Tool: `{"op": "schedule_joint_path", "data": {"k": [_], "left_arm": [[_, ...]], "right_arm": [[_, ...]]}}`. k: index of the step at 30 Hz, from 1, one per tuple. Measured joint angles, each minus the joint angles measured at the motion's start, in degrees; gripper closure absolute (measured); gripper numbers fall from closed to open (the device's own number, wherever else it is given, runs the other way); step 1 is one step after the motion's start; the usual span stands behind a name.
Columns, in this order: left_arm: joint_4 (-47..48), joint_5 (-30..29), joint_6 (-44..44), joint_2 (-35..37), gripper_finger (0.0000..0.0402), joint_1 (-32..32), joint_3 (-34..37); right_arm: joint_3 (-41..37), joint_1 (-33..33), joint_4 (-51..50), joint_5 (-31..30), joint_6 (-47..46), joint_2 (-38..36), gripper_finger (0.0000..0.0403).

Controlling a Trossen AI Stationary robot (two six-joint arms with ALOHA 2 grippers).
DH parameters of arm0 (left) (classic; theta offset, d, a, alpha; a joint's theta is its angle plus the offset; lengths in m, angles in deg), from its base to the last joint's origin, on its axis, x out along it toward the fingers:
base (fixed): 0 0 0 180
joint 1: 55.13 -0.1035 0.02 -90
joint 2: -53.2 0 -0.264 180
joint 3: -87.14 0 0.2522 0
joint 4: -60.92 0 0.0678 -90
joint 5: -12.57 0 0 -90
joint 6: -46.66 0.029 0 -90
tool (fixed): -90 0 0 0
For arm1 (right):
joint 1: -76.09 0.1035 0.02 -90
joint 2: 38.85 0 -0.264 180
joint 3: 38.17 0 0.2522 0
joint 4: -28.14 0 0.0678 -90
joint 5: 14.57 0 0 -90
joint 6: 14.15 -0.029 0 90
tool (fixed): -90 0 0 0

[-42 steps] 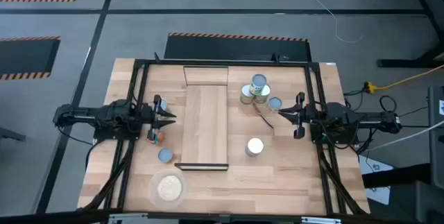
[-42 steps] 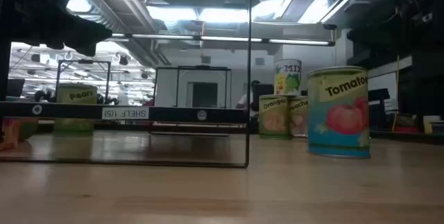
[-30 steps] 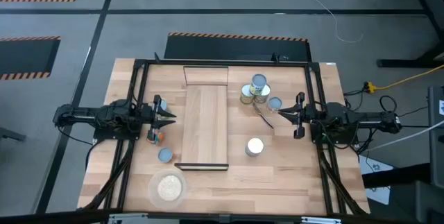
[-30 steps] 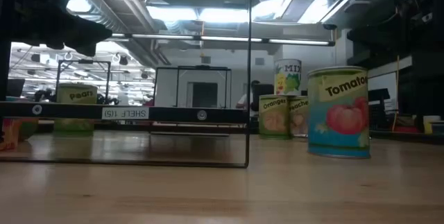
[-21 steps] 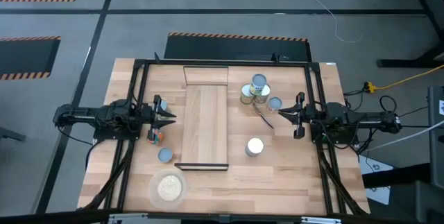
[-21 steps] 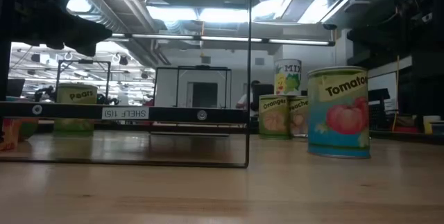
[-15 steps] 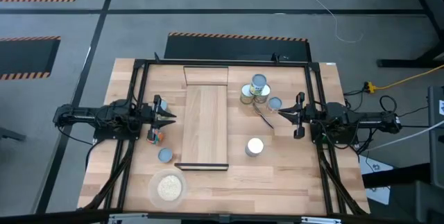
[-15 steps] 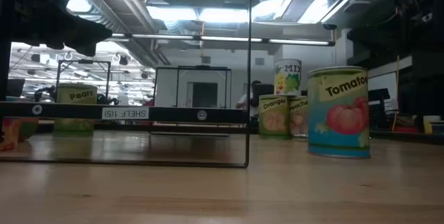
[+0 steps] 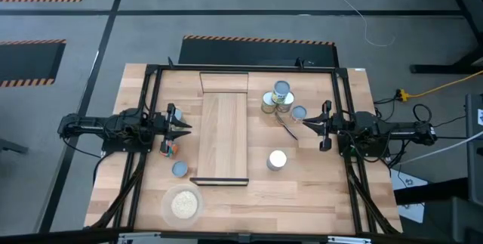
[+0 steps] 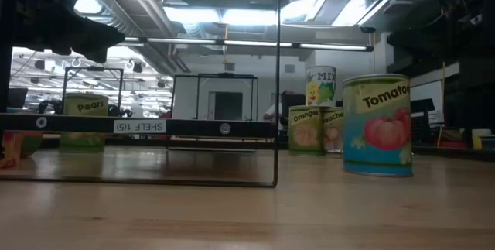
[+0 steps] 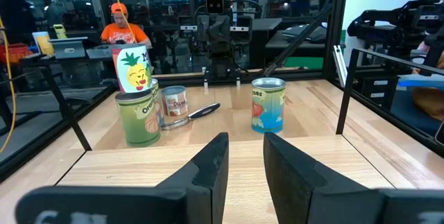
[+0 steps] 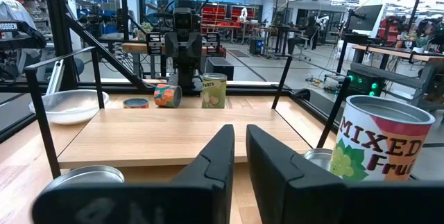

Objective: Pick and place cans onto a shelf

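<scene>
The left end effector (image 9: 183,128), at the left of the frame, and the right end effector (image 9: 309,126), at the right, each show a narrow gap between empty fingers. On the wooden table (image 9: 317,183), the shelf (image 9: 223,134) lies centre; cans (image 9: 278,98) cluster upper right of it. A person in orange stands in the workshop beyond.

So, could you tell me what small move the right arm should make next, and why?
Probably ease the right gripper toward the silvery-topped can just ahead of it. The shelf holds no cans yet, the gripper is empty, and that can stands alone, nearest its fingers.
</scene>
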Motion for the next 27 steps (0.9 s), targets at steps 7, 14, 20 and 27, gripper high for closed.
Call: {"op": "schedule_joint_path", "data": {"k": [7, 14, 20, 27], "left_arm": [[-0.05, 0.0, 0.29, 0.02, 0.0317, 0.0, 0.0], [-0.08, -0.11, 1.91, 0.02, 0.0317, -0.02, 0.0], [-3.04, -7.98, 1.88, 0.02, 0.0317, -0.01, 0.04], [-6.8, -15.0, -0.05, 0.0, 0.0317, -0.02, 0.04]], "right_arm": [[0.0, -0.01, 0.0, 0.01, -0.01, 0.0, 0.0357], [0.0, -0.01, 0.01, 0.0, 0.0, 0.0, 0.0357], [0.0, 0.0, 0.01, 0.0, 0.0, 0.0, 0.0357], [0.02, -0.02, 0.02, 0.0, 0.0, 0.0, 0.0357]]}}
